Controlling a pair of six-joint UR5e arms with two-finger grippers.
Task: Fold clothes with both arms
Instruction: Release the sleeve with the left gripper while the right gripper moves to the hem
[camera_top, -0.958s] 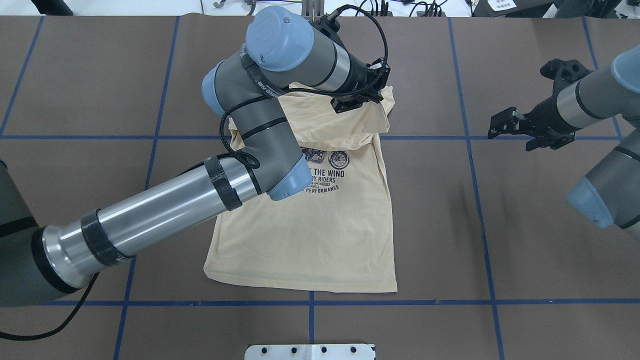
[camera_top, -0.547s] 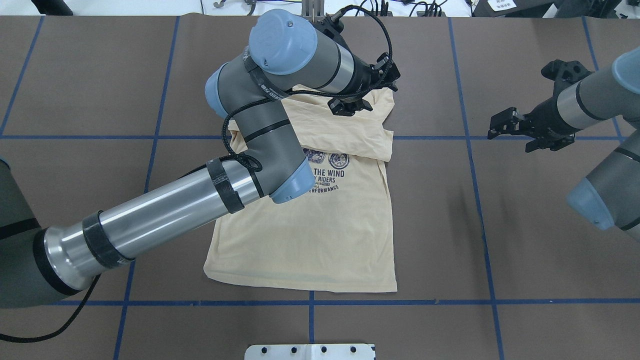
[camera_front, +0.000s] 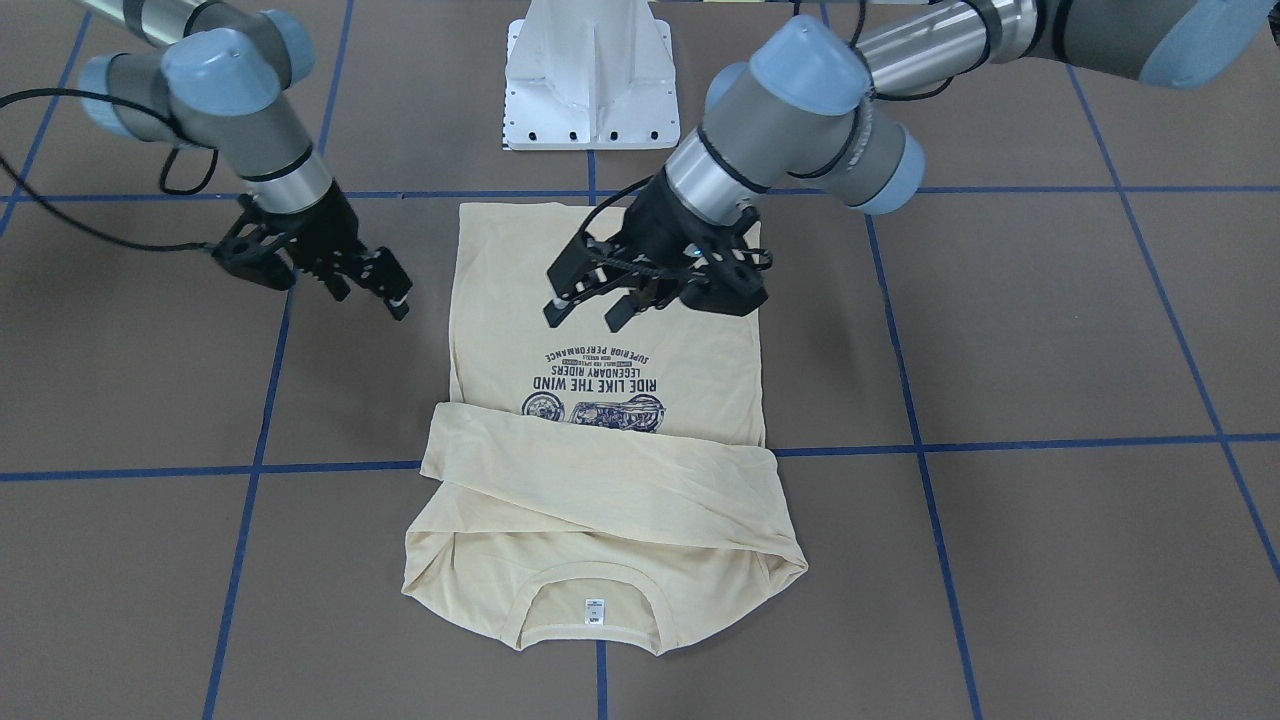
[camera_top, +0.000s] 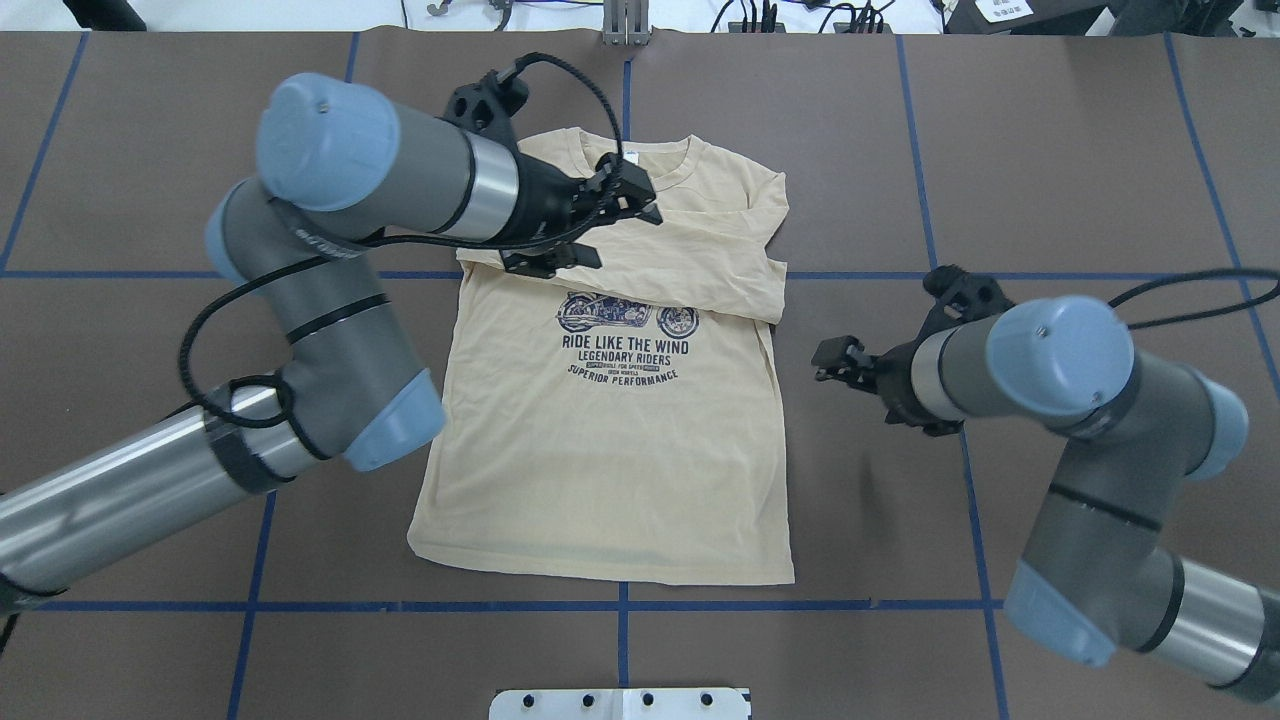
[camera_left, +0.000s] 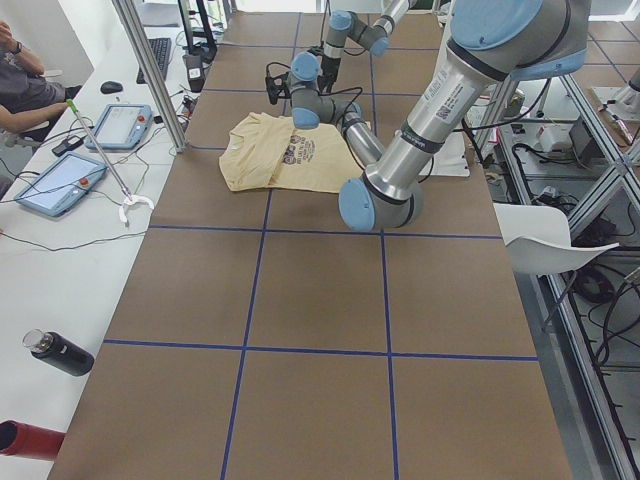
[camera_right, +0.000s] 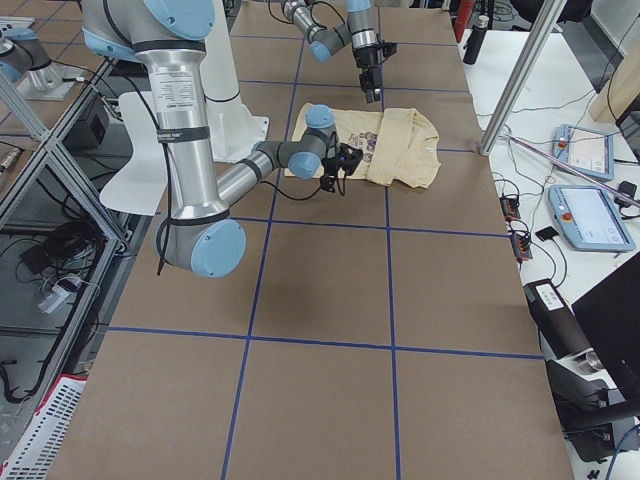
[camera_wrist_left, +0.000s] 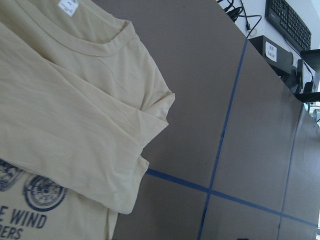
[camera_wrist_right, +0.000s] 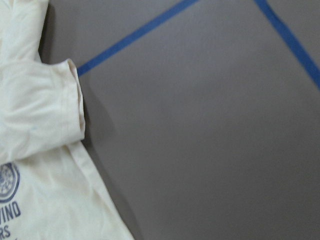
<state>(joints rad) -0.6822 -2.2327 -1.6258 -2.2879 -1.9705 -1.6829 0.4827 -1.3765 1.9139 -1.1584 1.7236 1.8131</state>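
Surface (camera_top: 1050, 150): brown, marked off in squares with blue tape; it carries the garment at its middle.
Left arm (camera_top: 330, 330): reaches in over the upper part of the garment.
Right arm (camera_top: 1090, 400): bent beside the garment's right edge, over bare surface.
T-shirt (camera_top: 620, 470): lies flat and front up, hem towards the robot and collar on the far side.
Handling: thin, limp cotton, so probably very light. It will likely sag and crease wherever it is not supported, and may drag on the surface if pulled by one corner.
Where to hold: I judge the two hem corners best, or the two shoulders. One tool should pinch both layers at each so the fold travels evenly.
Folded sleeves (camera_front: 600, 480): laid across the chest in a band that touches the top of the print.
Left tool (camera_front: 585, 312): fingers spread, nothing between them, hovering above the chest.
Right tool (camera_top: 835, 360): fingers apart and empty, near the cloth's edge but off it.
Print (camera_top: 625, 345): navy motorcycle and lettering, mostly uncovered.
Neck label (camera_front: 594, 610): small, white, inside the collar.
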